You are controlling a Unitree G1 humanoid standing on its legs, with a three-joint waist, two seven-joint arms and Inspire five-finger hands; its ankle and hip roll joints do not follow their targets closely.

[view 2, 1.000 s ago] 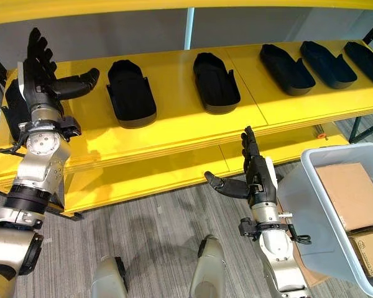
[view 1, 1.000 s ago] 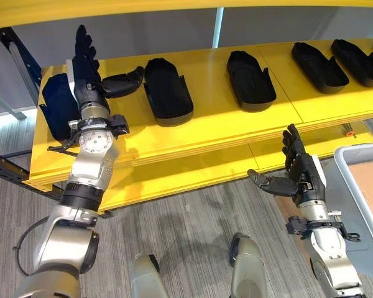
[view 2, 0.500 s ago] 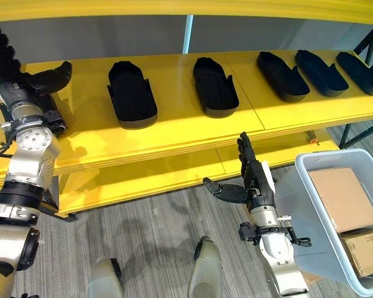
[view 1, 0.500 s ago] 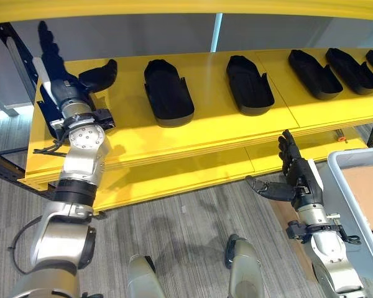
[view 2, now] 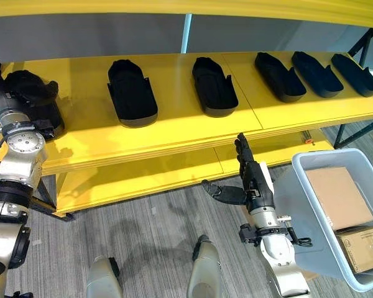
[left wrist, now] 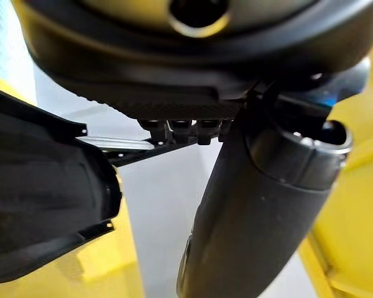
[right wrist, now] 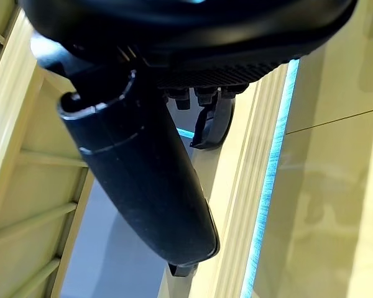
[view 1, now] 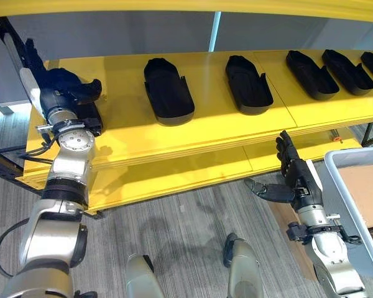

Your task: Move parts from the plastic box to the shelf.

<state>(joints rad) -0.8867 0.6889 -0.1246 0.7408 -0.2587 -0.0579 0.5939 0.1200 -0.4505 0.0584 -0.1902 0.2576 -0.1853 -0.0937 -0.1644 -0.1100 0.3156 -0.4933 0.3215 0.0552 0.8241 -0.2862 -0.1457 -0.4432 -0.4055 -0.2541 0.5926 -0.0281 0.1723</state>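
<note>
Several black moulded parts lie in a row on the yellow shelf (view 1: 205,127): one (view 1: 168,91) left of centre, one (view 1: 248,84) in the middle, more (view 1: 311,74) to the right. Another black part (view 2: 34,99) sits at the shelf's left end. My left hand (view 1: 50,98) is right beside that part, fingers straight up and open; in the left wrist view its thumb (left wrist: 261,205) stands apart from the part (left wrist: 43,211). My right hand (view 2: 253,181) hangs open below the shelf's front edge, next to the grey plastic box (view 2: 298,208), holding nothing.
The plastic box holds cardboard boxes (view 2: 339,195) and stands on the floor at the lower right. A lower yellow shelf board (view 1: 174,177) runs under the upper one. Black frame posts (view 1: 6,167) stand at the left end.
My left hand has moved left along the shelf, from near the second part to the end part. The camera has shifted; my right hand hardly moved.
</note>
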